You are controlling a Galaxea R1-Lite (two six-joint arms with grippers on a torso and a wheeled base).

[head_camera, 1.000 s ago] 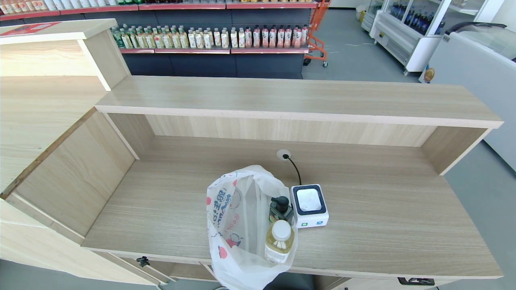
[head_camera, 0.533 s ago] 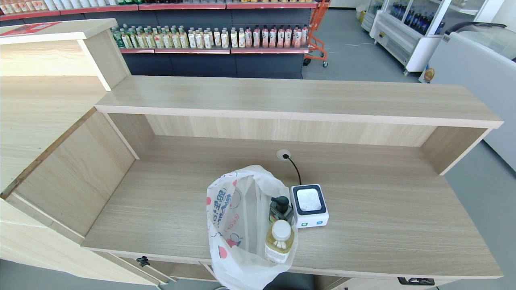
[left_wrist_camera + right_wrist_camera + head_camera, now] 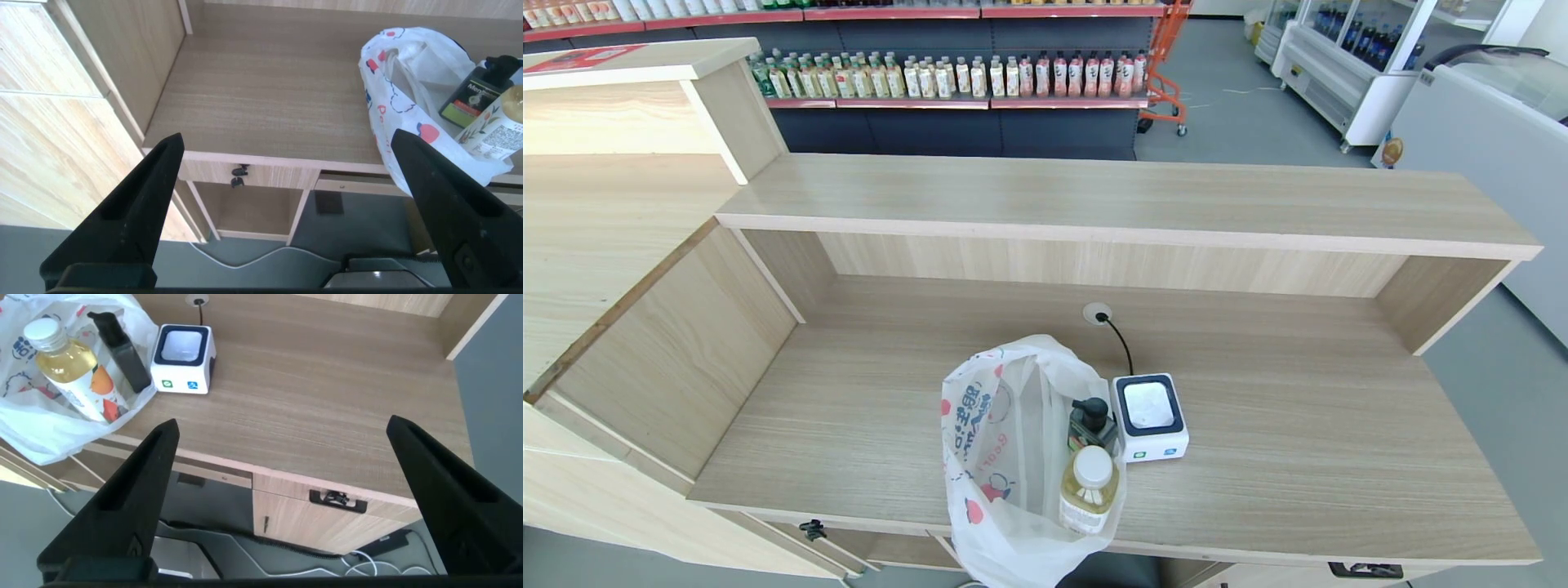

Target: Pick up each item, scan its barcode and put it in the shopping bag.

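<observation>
Nothing has shifted since a second ago: both arms, the bag and the scanner sit just as they did.

From where I stand, the left hand [image 3: 286, 140] is held high in front of the bench [image 3: 1298, 441], off toward its left part. Its two dark fingers are spread wide with nothing between them. The right hand [image 3: 282, 423] is held the same way before the right part of the bench, fingers also spread wide and empty. Neither hand touches anything.

Between the two, at the near edge of the bench, stands the shopping bag [image 3: 1005, 457], white plastic with red hearts and print. Its mouth gapes upward and its lower part bulges past the bench edge. Inside it, on the side nearest the scanner, a bottle of yellow drink [image 3: 1088, 490] with a white cap stands upright. Just behind that is a dark pump bottle [image 3: 1091, 425] with a black nozzle, also upright.

Right beside the bag, touching or nearly so, sits the scanner [image 3: 1150, 416], a small white box with a dark-framed window facing up. A black cable [image 3: 1119, 343] runs from its back to a round grommet [image 3: 1097, 313] in the bench top. Beyond the bench, shelves of bottled drinks [image 3: 947, 77] line the shop
</observation>
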